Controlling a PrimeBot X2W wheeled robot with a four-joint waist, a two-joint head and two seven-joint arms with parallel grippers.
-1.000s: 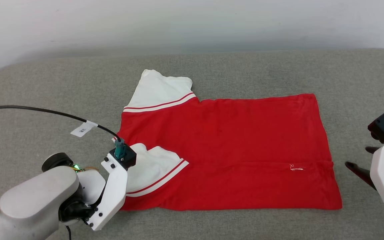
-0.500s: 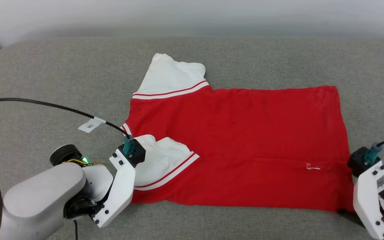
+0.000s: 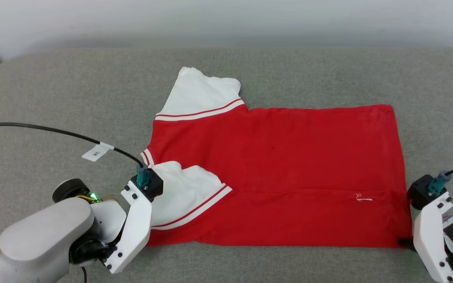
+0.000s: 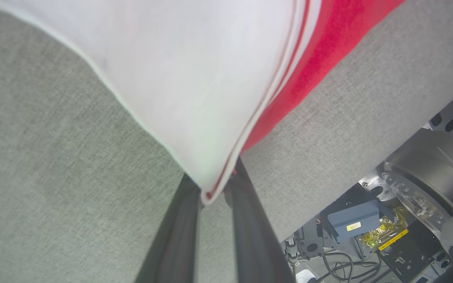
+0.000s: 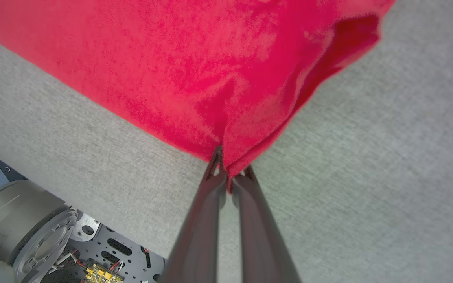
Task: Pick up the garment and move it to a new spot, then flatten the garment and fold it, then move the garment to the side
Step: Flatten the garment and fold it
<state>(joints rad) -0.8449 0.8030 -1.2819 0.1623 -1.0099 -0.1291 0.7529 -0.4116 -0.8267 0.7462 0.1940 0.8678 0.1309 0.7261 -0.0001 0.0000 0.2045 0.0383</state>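
Head view: garment spread flat on grey surface, white sleeve folded onto red body. Left wrist view: sleeve corner pinched by left hand. Right wrist view: red hem corner pinched by right hand, cloth bunched there.

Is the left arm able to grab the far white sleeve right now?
No: the left gripper has its jaws shut on the near sleeve. Nothing covers the far sleeve, though.
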